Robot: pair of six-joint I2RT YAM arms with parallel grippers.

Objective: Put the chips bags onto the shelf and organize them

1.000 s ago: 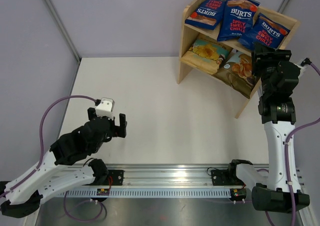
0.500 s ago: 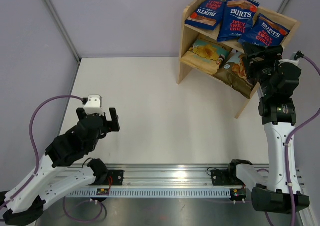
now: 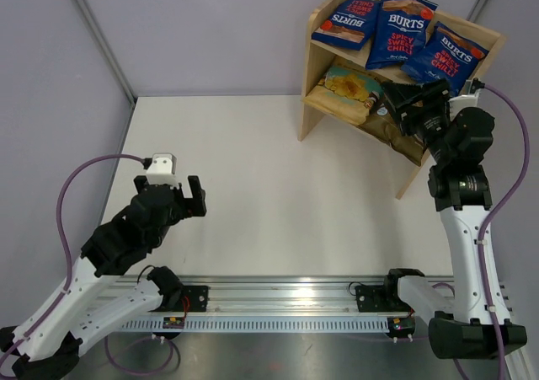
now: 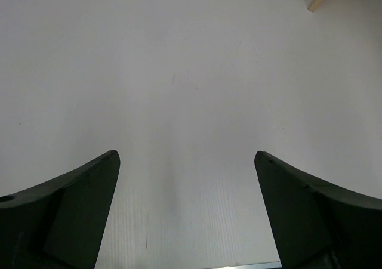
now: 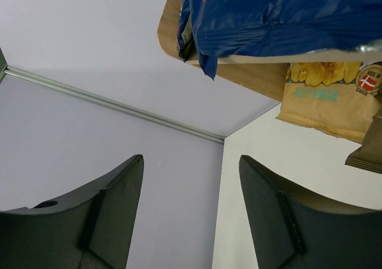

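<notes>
At the far right corner of the tabletop (image 3: 253,169), the shelf (image 3: 313,68) is set at an angle, its open front turned toward the middle. A wide stretch of bare white surface is seen between the shelf's near side panel and the left claw (image 3: 187,199), which is held over the near left area with its dark fingers spread and nothing between them. The left and far edges are closed off by pale lilac walls (image 3: 210,34).

Three dark blue bags (image 3: 347,22) (image 3: 401,30) (image 3: 446,53), glossy and crinkled, are propped along the top tier; in the right wrist view one is seen overhanging the board's rounded corner. On the lower tier a tan-yellow bag (image 3: 349,87) and a brown bag (image 3: 389,123) are laid side by side. The latter is partly covered by the right claw (image 3: 402,104), held just in front of that tier, released and empty. The shelf is of pale unfinished wood with flat, solid sides.
</notes>
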